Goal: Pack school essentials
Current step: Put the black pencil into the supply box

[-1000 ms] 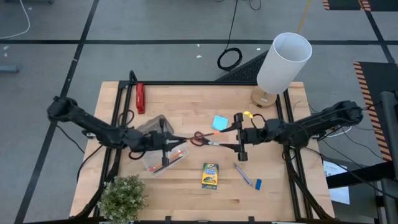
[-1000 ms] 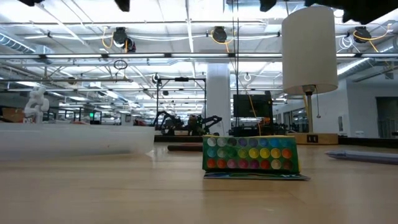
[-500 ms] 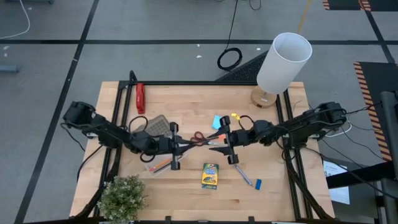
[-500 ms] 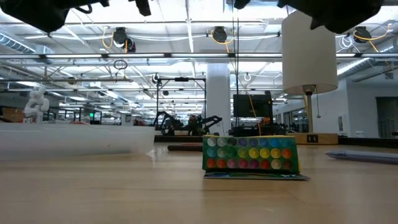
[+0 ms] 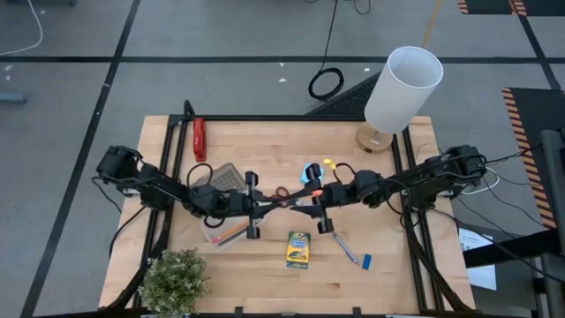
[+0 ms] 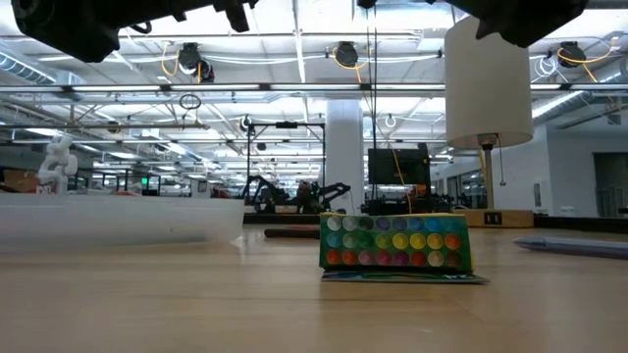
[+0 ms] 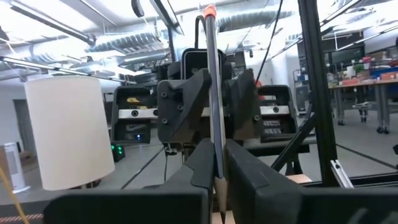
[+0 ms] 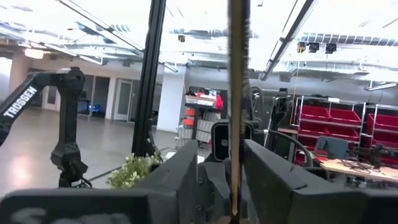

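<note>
Left gripper [image 5: 262,208]: closed narrow on the dark pencil [image 5: 284,202]. In the left wrist view the two fingers [image 7: 202,163] press the shaft from both sides at the left gripper [image 7: 216,152].
Right gripper [image 5: 305,199]: faces the left gripper tip to tip, close to it and above the middle of the table [image 5: 388,283]. The other end of the same pencil runs into it.
Right gripper's grip: cannot tell. In the right wrist view the dark pencil [image 8: 236,93] stands in line with the right gripper [image 8: 222,155], but a clamp on it is not clear.
Pencil's long axis: it spans the short gap from one gripper to the other and is off the table. It slants slightly, with the right gripper's end farther toward the back of the table.
Pencil's ends: in the left wrist view the dark pencil [image 7: 212,93] reaches away from the left gripper, and its orange tip lies against the right arm's wrist.
Red-handled scissors [image 5: 281,192]: on the table under the pencil, between the two grippers.
Light-blue square notepad [image 5: 308,170]: just beside the right gripper, on its lamp side, partly hidden.
Yellow-green crayon box [image 5: 298,249]: near both grippers, toward the front edge, lying flat. It also shows in the low view [image 6: 396,242].
Blue pen [image 5: 346,248]: just in front of the right gripper, next to the crayon box.
Tiny blue eraser [image 5: 365,261]: by the pen's far end.
Orange pencil [image 5: 231,234]: in front of the left gripper, in the clear plastic case [image 5: 214,237].
</note>
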